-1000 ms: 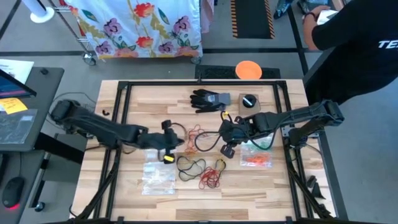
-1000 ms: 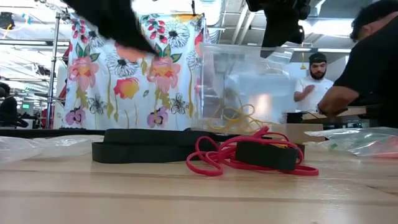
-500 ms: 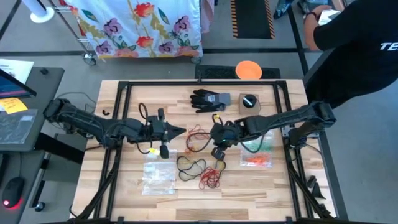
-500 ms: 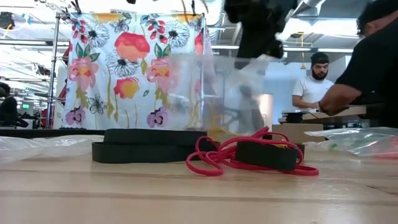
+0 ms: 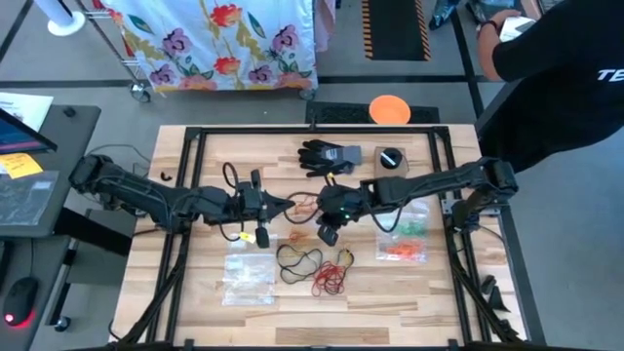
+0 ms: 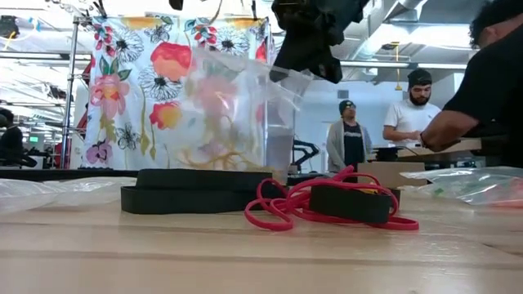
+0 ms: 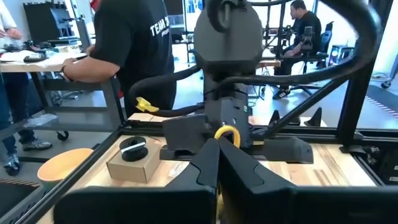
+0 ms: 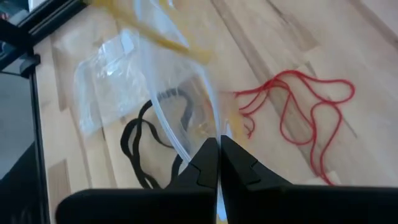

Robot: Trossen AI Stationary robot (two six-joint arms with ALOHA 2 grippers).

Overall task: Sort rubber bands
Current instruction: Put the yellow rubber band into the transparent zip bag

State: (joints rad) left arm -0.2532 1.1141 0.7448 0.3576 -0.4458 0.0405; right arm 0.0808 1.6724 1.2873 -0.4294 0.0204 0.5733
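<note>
The right gripper [image 5: 314,206] has swung closer to the left gripper, jaws pinching a clear bag [image 6: 225,114], seemingly holding yellow rubber bands [image 6: 214,151]; left gripper [image 5: 291,205] clenched opposite.

We find even overhead lighting, soft shadows, bright backlight in the low view, and motion blur close up.

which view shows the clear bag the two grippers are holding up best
The low view: the clear bag hangs lifted above the table, yellow rubber bands visible inside. The right wrist view shows only its edge pinched in the right gripper. The high view barely shows it between the grippers. The left wrist view doesn't show it clearly.
</note>
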